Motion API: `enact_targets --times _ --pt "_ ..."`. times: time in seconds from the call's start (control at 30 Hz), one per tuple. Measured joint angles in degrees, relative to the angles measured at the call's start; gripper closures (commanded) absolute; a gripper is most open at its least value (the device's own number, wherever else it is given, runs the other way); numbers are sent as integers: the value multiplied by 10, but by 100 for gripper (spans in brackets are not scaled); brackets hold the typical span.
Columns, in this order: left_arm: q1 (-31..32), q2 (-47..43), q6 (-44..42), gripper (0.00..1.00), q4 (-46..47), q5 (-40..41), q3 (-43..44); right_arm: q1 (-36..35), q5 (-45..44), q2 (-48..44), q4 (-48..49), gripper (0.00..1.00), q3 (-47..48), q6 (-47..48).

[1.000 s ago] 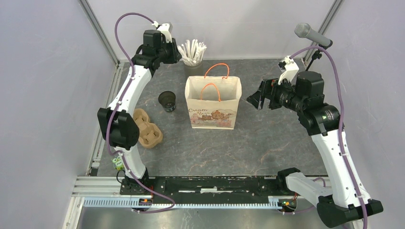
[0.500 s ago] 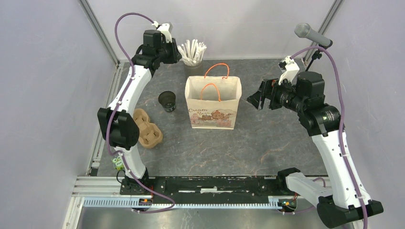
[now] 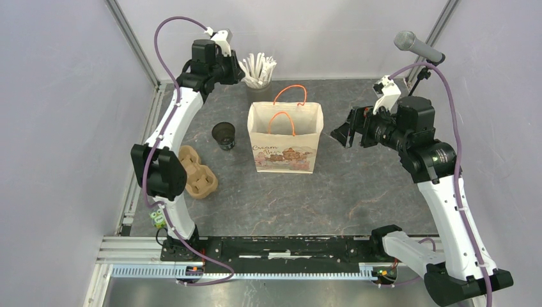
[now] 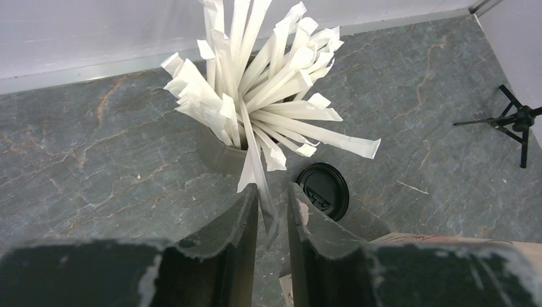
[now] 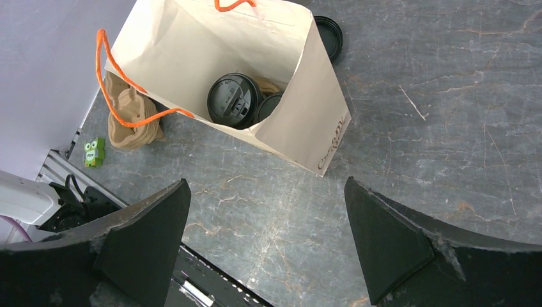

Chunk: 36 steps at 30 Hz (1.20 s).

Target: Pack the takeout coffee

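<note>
Coffee cups, black, disposable: one lidded cup (image 5: 234, 100) stands inside the paper bag (image 5: 192, 51), with a second dark cup top (image 5: 271, 105) pressed against it. One open cup (image 3: 224, 135), no lid, stands on the surface (image 3: 358, 192) left of the bag and apart from it. One loose lid (image 4: 325, 190) lies flat behind the bag, just beside the grey cup of straws (image 4: 224, 153). Pulp carriers (image 3: 197, 171): stacked near the left edge, nothing touching them. Change over the last second: next to none; both arms keep their poses, and the left jaws have drawn in only a shade. Left jaws: narrowly apart at the back of the surface, with one wrapped straw (image 4: 250, 169) running down into the gap, not visibly pinched. Right jaws: wide apart, empty, hovering right of the bag and facing its mouth. Judgement: packing is part done; the open cup and loose lid remain outside, and the present step appears to be fetching a straw, not a cup.
</note>
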<state>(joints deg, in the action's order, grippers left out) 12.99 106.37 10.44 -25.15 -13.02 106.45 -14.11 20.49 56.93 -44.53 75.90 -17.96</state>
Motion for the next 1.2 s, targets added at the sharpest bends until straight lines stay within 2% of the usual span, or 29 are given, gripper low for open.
enact_targets --times 0.07,0.2,0.3,0.47,0.9,1.1,1.2 --pt "0 0 0 71 5 -7 0 0 0 -1 -2 3 0 0" --pt "0 0 0 62 6 -10 0 0 0 -2 -2 3 0 0" --pt "0 0 0 61 15 -12 -7 0 0 -2 -2 3 0 0" --pt "0 6 0 60 17 -17 -18 0 0 -2 -2 3 0 0" --pt "0 45 0 60 12 9 26 0 0 -2 -4 2 0 0" --pt "0 45 0 64 11 15 32 0 0 -2 -4 3 0 0" --pt "0 47 0 79 11 18 37 0 0 -2 -4 3 0 0"
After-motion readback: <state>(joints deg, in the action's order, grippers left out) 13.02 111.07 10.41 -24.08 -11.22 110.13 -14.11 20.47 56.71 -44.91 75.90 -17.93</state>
